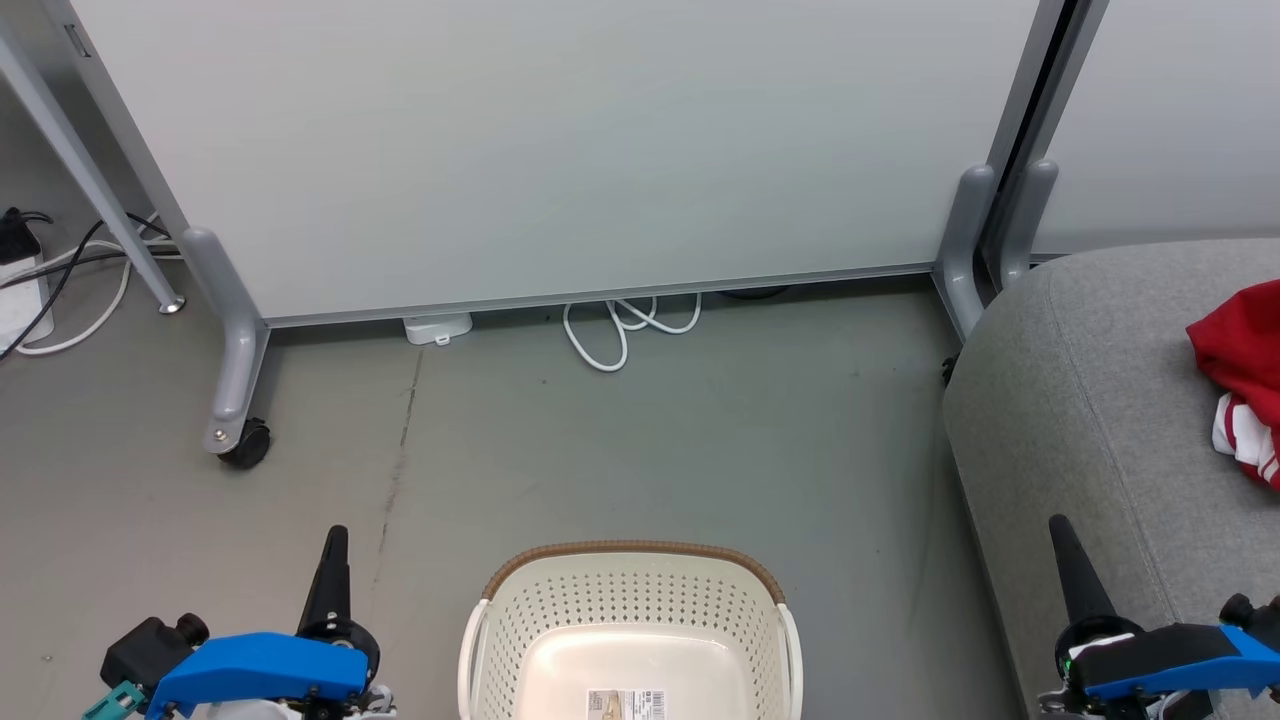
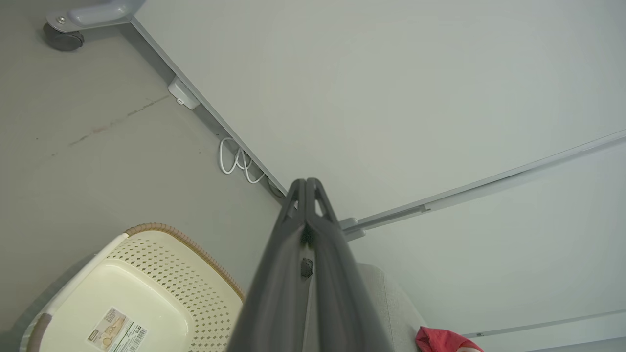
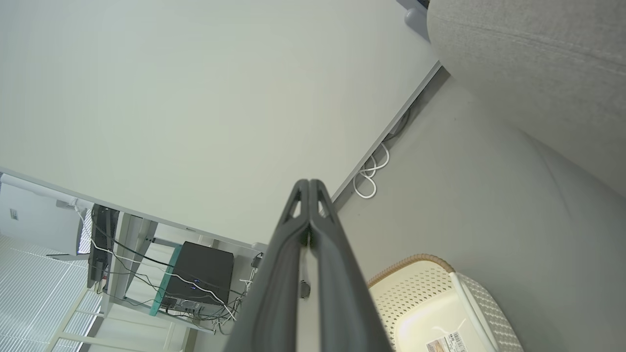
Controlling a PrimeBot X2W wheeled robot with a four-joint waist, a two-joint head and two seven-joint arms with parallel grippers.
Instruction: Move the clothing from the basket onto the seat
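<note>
the head view takes in both grippers at once: the left gripper (image 1: pixel 336 538) at the lower left and the right gripper (image 1: pixel 1058 525) at the lower right, each with its two long dark fingers pressed together and nothing between them. between the two, on the grey concrete floor (image 1: pixel 640 440), stands the cream-white perforated plastic basket with a brown woven-look rim (image 1: pixel 630 552), its bare base showing a small printed label (image 1: pixel 625 703).

the bright red clothing with white stripes (image 1: pixel 1240 345) lies on the large grey fabric seat (image 1: pixel 1080 400), toward its far right. it is well apart from the right gripper, whose tip shows against the seat's rounded left edge. the left gripper is farther off, across the basket. the picture's edge cuts the heap, so it may be one garment or two. the left wrist view catches a red corner of it beyond the closed fingers.

the right wrist view adds a black box (image 3: pixel 203 274) on a teal-framed shelf amid tangled cables. behind the basket stands a pale wheeled partition panel (image 1: pixel 560 150), with a looped white cable (image 1: pixel 620 335) under its lower edge and a black castor (image 1: pixel 245 445) at its left foot.
</note>
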